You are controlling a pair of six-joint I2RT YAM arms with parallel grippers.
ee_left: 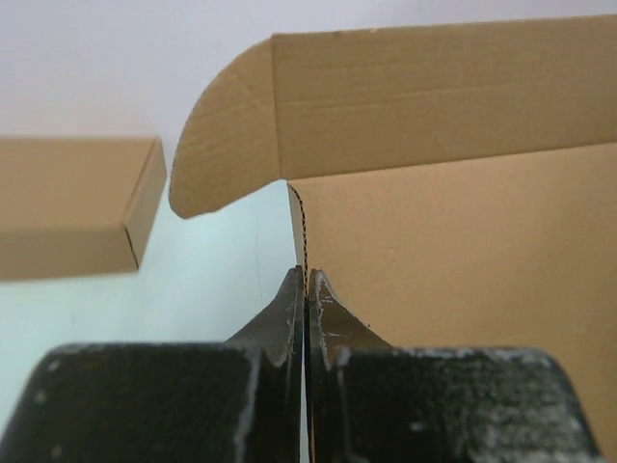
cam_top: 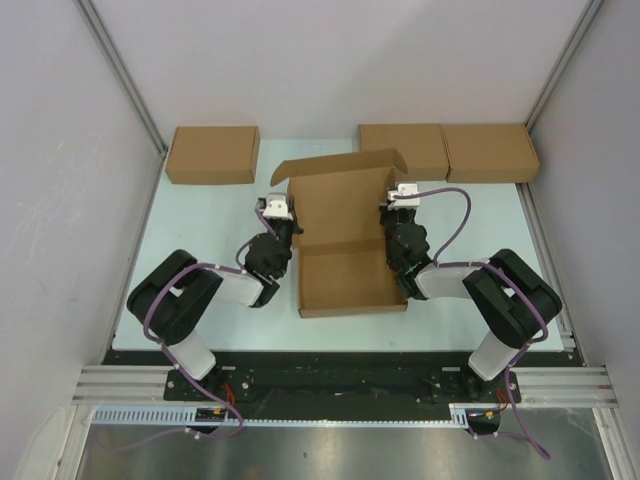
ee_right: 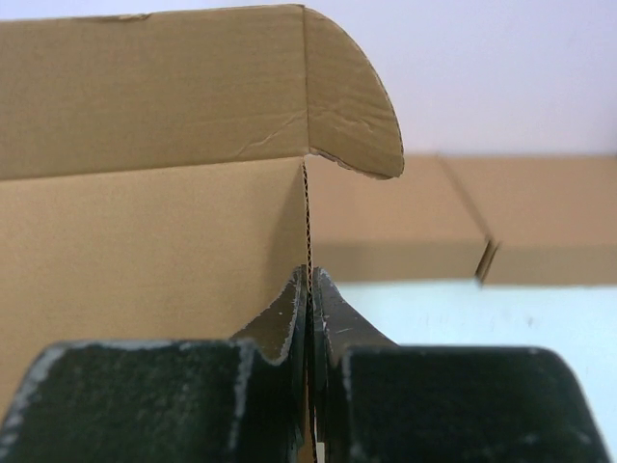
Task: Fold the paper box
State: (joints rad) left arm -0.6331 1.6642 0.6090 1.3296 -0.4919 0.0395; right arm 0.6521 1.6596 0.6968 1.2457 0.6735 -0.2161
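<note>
Cardboard likely makes the paper box light, stiff and crease-prone, so its lid's side edges, where left jaws and right jaws clamp, suit holding.

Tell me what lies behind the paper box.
Behind the paper box, to the right, sit a first closed box and a second closed box; the raised lid covers the first's near corner.

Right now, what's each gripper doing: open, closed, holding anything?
Left gripper: closed, pinching the paper box by its lid's left edge.
Right gripper: closed, pinching the lid's right edge.
</note>
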